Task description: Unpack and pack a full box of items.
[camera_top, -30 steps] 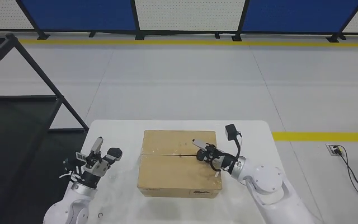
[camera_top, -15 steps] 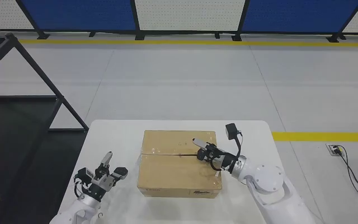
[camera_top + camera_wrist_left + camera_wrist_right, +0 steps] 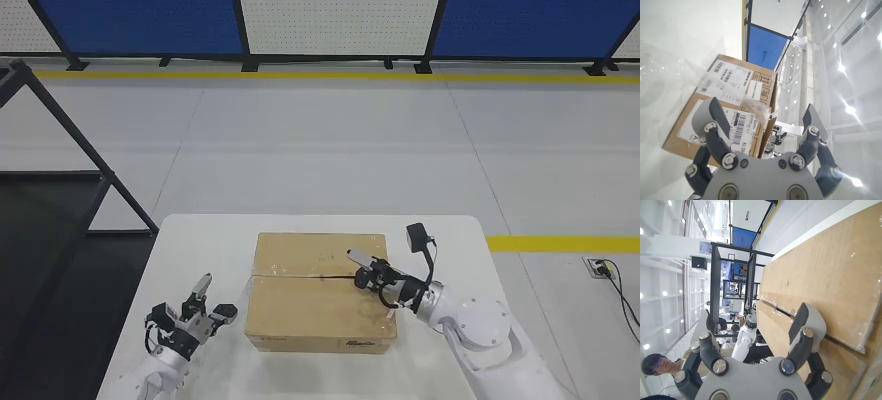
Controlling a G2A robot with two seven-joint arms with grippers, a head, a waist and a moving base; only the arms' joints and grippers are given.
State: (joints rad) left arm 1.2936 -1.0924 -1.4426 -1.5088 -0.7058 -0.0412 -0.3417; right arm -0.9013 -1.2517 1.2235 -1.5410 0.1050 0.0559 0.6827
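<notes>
On the white table [image 3: 205, 245], towards its near left corner, the left gripper [image 3: 215, 298] has its jaws spread wide and holds nothing. It points at the label-covered left side of the brown rectangular cardboard box [image 3: 300, 305] just beside it. The box lies mid-table with its flaps down and clear tape along the top seam. Over the right part of that seam, the right gripper [image 3: 361, 266] is also wide and empty, with one finger [image 3: 798, 321] right at the seam.

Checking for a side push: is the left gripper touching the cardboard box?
Apart. The top view shows a strip of bare table between the open left gripper and the cardboard box.
</notes>
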